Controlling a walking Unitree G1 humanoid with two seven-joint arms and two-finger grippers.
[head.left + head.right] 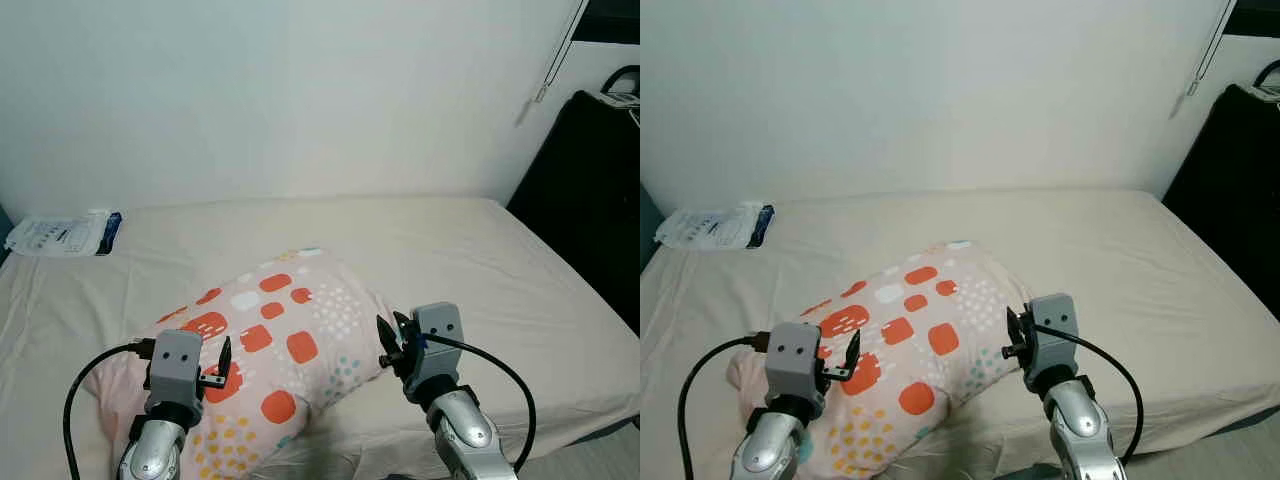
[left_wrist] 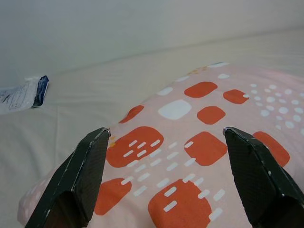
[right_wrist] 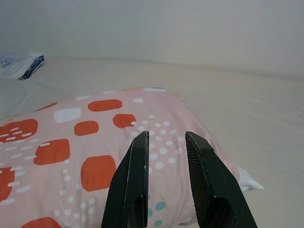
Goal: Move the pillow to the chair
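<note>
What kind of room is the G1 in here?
Most likely a bedroom: a wide bed with a beige sheet set against a bare white wall, and a pink pillow with orange patches lying on it.

Two robot arms reach forward, side by side.
The left gripper [image 2: 166, 156] has its two black fingers [image 2: 80, 175] spread wide apart. The right gripper [image 3: 166, 156] holds its fingers [image 3: 133, 180] close together, with a small gap.
</note>
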